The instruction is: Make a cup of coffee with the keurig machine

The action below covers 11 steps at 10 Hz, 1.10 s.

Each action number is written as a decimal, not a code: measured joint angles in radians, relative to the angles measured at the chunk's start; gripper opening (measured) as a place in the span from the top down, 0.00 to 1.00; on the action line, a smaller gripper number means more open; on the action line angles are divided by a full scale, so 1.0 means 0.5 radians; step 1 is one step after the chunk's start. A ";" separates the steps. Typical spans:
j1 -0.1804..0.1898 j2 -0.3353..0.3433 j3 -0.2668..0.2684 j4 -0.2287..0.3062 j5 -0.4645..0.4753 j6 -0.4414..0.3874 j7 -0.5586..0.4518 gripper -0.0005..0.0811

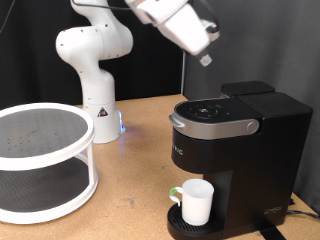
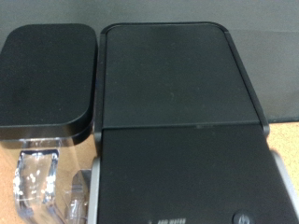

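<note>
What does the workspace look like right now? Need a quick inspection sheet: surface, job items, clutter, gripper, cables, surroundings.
Surface: wooden tabletop, bare between the items.
Job's things: keurig machine at the exterior view's right, lid down; cup upright on its round drip base under the brew head. The wrist view looks down on the machine's black top.
Clutter: white two-tier round rack at the exterior view's left.
Gripper: gripper in the air above the machine, touching nothing; state of jaws not visible.
Cables: dark cable at the machine's lower right.
Surroundings: white robot base at the back, dark backdrop.
</note>
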 joint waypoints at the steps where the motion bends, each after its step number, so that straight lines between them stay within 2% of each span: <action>1: 0.006 0.041 0.026 0.087 -0.089 -0.078 0.042 0.01; 4: 0.009 0.199 0.075 0.397 -0.303 -0.388 0.253 0.01; 5: 0.009 0.243 0.080 0.470 -0.347 -0.420 0.290 0.01; 6: 0.009 0.270 0.088 0.511 -0.405 -0.401 0.305 0.01; 8: 0.008 0.280 0.108 0.522 -0.461 -0.273 0.307 0.01; 9: 0.007 0.280 0.106 0.521 -0.456 -0.296 0.307 0.01; 11: 0.008 0.295 0.124 0.559 -0.715 -0.439 0.301 0.01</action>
